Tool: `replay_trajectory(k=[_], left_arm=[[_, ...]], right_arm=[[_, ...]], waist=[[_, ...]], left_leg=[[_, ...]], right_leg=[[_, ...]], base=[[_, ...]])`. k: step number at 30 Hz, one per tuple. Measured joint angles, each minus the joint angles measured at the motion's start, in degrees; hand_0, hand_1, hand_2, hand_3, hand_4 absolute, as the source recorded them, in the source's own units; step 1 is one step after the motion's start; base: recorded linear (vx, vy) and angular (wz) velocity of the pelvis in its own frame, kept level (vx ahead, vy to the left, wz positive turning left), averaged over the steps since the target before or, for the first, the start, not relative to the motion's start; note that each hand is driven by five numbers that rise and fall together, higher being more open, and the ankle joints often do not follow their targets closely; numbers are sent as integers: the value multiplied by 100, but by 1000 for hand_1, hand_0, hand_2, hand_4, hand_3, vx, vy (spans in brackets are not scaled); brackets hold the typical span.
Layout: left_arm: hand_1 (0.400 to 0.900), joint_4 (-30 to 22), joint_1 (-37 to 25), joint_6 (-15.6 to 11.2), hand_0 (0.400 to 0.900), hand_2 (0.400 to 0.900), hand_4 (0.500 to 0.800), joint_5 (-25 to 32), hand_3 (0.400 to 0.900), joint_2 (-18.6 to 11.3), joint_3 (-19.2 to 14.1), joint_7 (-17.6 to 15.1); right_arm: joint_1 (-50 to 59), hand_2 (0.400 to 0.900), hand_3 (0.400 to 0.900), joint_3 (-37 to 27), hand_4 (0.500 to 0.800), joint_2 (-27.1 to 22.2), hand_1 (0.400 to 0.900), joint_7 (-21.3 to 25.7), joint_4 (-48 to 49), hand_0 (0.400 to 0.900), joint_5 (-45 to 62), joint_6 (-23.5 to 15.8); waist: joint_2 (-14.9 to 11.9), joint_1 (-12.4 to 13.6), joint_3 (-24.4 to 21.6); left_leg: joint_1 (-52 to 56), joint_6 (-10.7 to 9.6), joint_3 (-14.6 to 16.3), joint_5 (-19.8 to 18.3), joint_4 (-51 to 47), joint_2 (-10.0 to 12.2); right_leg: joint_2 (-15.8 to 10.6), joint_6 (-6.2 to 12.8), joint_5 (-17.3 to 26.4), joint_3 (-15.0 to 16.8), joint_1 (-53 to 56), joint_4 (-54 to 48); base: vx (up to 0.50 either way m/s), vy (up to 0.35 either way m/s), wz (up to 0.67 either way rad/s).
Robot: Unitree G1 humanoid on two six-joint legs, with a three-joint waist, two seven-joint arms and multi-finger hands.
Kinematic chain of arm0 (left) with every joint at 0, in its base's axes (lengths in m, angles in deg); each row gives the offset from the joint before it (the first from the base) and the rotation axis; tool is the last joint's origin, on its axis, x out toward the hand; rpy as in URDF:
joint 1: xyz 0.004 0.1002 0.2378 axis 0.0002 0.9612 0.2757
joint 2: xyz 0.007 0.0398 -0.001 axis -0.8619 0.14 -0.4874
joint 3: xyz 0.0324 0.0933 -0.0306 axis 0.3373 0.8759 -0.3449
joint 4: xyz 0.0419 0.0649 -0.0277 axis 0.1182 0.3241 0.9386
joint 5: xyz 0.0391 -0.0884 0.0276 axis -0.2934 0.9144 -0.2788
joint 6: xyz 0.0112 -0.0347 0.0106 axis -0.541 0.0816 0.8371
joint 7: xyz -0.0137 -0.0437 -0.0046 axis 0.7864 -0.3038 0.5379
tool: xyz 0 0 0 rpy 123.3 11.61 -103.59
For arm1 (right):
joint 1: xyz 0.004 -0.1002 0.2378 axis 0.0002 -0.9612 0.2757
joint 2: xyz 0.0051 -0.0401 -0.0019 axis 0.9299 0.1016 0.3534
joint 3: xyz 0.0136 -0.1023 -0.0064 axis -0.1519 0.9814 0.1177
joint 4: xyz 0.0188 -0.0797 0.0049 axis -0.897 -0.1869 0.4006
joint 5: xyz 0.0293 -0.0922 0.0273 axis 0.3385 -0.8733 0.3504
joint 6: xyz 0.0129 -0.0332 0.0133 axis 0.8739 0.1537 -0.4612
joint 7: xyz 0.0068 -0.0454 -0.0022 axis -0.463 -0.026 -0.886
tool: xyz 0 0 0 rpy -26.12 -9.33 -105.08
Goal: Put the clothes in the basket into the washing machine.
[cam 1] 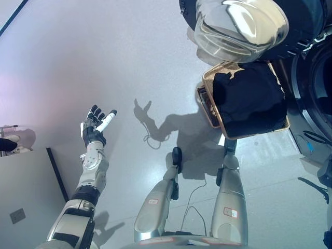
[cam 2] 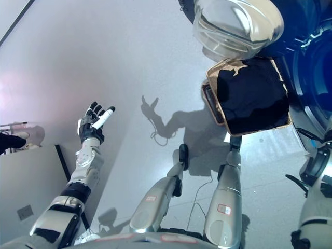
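Observation:
A tan woven basket stands on the grey floor at the right, filled with dark clothes. Just beyond it the washing machine's round glass door hangs open, and the machine's dark front runs along the right edge. My left hand is open, fingers spread, raised over bare floor well to the left of the basket and holding nothing. Only my right arm shows, at the right edge of the right eye view. Its hand is out of view.
A grey panel with a dark edge lies at the lower left. A person's dark shoe shows at the left edge beside a white object. Open grey floor stretches across the upper left.

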Motion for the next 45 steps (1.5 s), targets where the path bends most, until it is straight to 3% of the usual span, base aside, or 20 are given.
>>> replay_trajectory(k=[8, 11, 14, 20, 25, 31, 36, 45], left_arm=[[900, -9, -27, -12, 900, 900, 800, 0, 900, -2, 2, -23], [900, -6, -75, -19, 900, 900, 800, -3, 900, -32, 13, -42], [900, -12, -132, -35, 900, 900, 800, -13, 900, -103, 14, -67], [900, -244, -229, -43, 900, 900, 800, -47, 900, -169, 87, -109], [900, -270, -281, -41, 900, 900, 800, -251, 900, -216, 142, -171], [900, -329, -15, -35, 900, 900, 800, -508, 900, -449, 115, -179], [900, -344, 402, -25, 900, 900, 800, -664, 900, -488, -146, -118], [900, -366, 935, 59, 900, 900, 800, -876, 900, -440, -756, -15]], right_arm=[[-79, 900, 900, 389, 800, 21, 900, -5, -70, 900, -493, 149], [-292, 900, 900, 900, 800, 120, 900, 43, -125, 900, -1178, 331], [-633, 900, 900, 1211, 800, 522, 900, 110, -96, 900, -1965, 473], [-1129, 900, 900, 1359, 800, 1456, 900, 138, -88, 900, -2547, 798], [-1322, 900, 900, 1647, 800, 1826, 900, 144, -85, 900, -3122, 918], [-1675, 900, 900, 2242, 800, 2120, 900, 132, 0, 900, -4438, 1264], [-2191, 900, 900, 2822, 800, 2305, 900, 86, 238, 900, -5826, 1521], [-3370, 900, 900, 3138, 800, 2604, 900, -78, 970, 900, -7439, 1619]], waist=[[-26, 2, 17], [-113, -15, 74], [-282, -40, 76], [-530, -32, 122], [-657, 31, 182], [-1167, 46, 92], [-1582, 56, -183], [-1760, 160, -477]], left_leg=[[36, -5, -19, 4, 20, 2], [106, -16, -17, 12, 34, 3], [120, -26, -33, 1, 121, 9], [204, -46, -153, -51, 336, -8], [391, -41, -206, -123, 520, -10], [658, -14, -200, -179, 530, 0], [889, -7, -116, -261, 499, 37], [1360, -72, -9, -427, 384, 263]], right_leg=[[-4, -5, -3, -7, 34, 53], [-3, -19, -12, -8, 106, 64], [1, -40, -34, -19, 151, 98], [-15, -38, -43, -52, 394, 142], [-14, -33, -46, -78, 747, 80], [16, -104, 55, -148, 1190, -286], [83, -76, 162, -142, 1522, -606], [289, -50, 176, -169, 1967, -787]], base=[[-8, 4, 0], [-46, 16, 1], [-61, 33, 3], [-72, 64, 2], [-64, 89, -4], [-10, 31, -6], [19, 4, -9], [25, -10, -3]])
